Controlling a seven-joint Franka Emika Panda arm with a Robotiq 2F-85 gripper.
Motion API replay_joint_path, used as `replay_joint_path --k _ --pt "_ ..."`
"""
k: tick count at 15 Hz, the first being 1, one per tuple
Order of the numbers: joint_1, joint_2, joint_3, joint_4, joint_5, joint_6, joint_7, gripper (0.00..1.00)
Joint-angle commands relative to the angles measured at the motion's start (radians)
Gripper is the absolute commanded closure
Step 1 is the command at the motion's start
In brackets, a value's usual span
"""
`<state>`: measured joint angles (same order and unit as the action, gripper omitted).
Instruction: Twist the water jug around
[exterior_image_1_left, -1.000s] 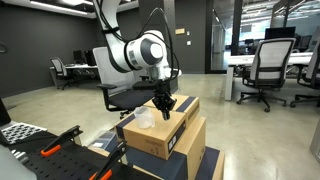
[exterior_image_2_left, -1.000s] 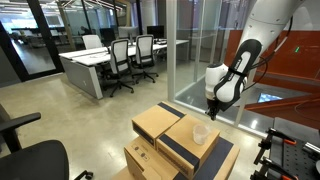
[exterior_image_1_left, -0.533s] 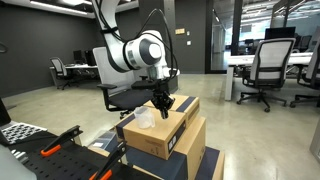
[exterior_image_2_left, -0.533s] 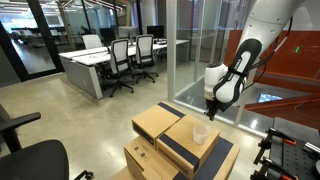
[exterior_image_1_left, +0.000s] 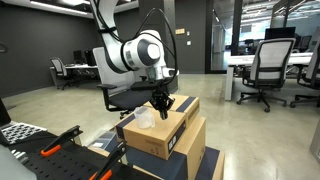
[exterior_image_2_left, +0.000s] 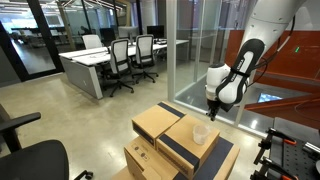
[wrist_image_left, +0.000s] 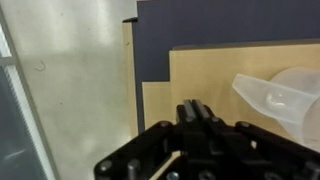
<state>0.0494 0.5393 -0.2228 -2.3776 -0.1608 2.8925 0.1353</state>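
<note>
Water jug (exterior_image_2_left: 200, 134) seemingly upright atop cardboard box (exterior_image_2_left: 180, 131).

The end effector (exterior_image_1_left: 161, 104) hangs beside the water jug (exterior_image_1_left: 145, 118) atop a cardboard box (exterior_image_1_left: 166, 136).

Stacked cardboard boxes (exterior_image_1_left: 165, 135), office chairs (exterior_image_1_left: 268, 62) behind

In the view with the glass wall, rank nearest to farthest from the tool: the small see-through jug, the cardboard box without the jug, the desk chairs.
1. Small translucent whitish plastic jug: right by the shut tool, on the striped cardboard box.
2. Other tan cardboard box: next over, beside the jug's box.
3. Grey mesh office chairs: far back, at the white desk.
</note>
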Motion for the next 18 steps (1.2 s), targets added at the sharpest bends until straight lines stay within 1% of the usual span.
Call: replay_joint_path --k 1,5,9,11,18 --pt "0.007 -0.015 0.016 -0.001 0.004 0.009 -0.024 0.92" --pt "0.022 -0.011 0.040 0.036 0.028 -0.002 0.006 0.92" --pt "0.037 -0.008 0.031 0.049 0.023 -0.010 0.022 0.92" --pt "0.035 -0.005 0.030 0.050 0.026 -0.016 0.025 0.91" --pt "0.039 -0.001 0.024 0.043 0.033 -0.027 0.061 0.93"
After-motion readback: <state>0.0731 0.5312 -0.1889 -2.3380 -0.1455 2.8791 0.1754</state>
